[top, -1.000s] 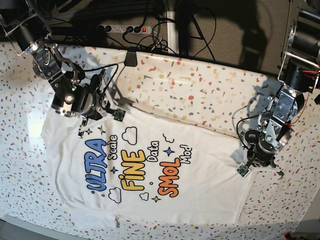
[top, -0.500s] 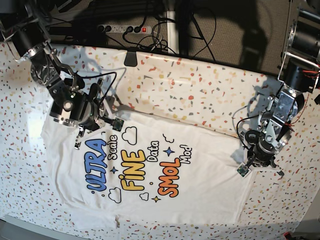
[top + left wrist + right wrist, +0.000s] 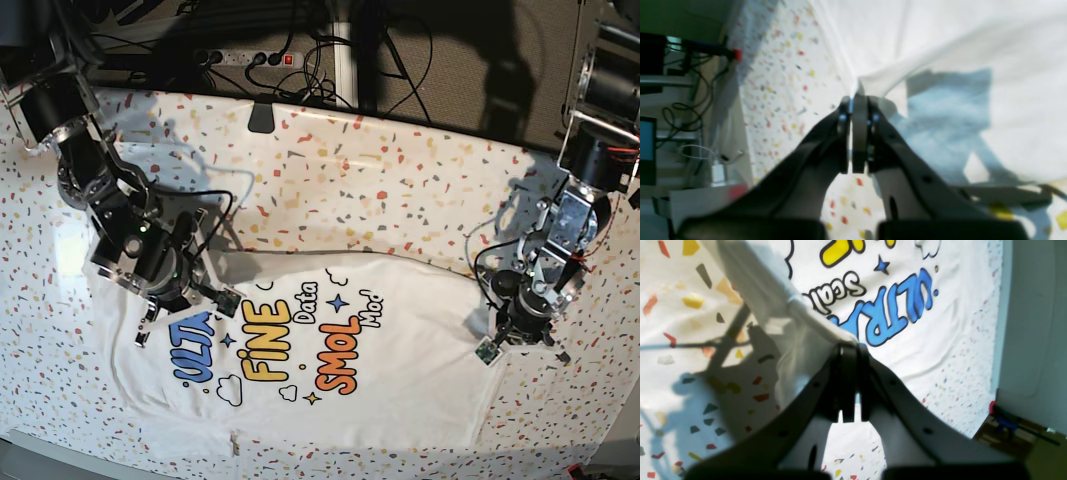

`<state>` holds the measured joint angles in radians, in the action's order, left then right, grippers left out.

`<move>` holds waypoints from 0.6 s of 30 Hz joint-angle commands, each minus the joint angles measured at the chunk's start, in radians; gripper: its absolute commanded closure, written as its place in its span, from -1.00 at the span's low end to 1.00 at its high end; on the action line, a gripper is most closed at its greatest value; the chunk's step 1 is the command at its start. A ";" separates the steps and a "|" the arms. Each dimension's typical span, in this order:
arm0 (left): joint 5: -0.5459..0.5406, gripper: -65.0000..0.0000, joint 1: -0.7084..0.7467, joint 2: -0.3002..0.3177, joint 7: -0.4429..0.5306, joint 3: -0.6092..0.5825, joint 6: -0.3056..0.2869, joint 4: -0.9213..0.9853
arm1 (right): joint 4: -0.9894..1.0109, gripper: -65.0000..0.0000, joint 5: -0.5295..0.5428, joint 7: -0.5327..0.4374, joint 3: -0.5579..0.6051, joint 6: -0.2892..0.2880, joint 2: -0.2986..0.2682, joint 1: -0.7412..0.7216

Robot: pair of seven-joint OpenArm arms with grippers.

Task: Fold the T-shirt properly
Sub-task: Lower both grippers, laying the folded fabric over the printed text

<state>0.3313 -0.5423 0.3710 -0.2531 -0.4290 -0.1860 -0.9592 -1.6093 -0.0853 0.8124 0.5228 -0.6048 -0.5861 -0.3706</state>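
The T-shirt (image 3: 320,370) lies print-side up on the speckled table cover (image 3: 400,180), toward the near edge, with the words "ULTRA", "FINE" and "SMOL" showing in blue, yellow and orange. Its far edge is lifted and turned over toward the print, so the top of the word "ULTRA" is partly covered. The right gripper (image 3: 850,346), on the left side of the base view, has its jaws pressed together on a fold of the white cloth just above the blue lettering. The left gripper (image 3: 855,100), on the right side of the base view, is likewise pinched tight on the cloth's edge, with fabric fanning out from its tips. Between the two grippers the lifted edge runs in a shallow line across the table. A power strip (image 3: 245,57) and cables lie beyond the table's far edge.
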 commanded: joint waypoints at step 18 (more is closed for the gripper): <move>0.000 1.00 -0.056 0.009 0.046 0.008 0.017 -0.014 | 0.262 1.00 -0.125 -0.072 -0.010 0.104 0.232 -0.234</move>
<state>0.3313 -0.5652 0.3706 -0.2237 -0.4290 -0.1864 -0.9592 -1.3327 -0.2028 0.7486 0.5228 -0.5095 -0.3477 -0.5701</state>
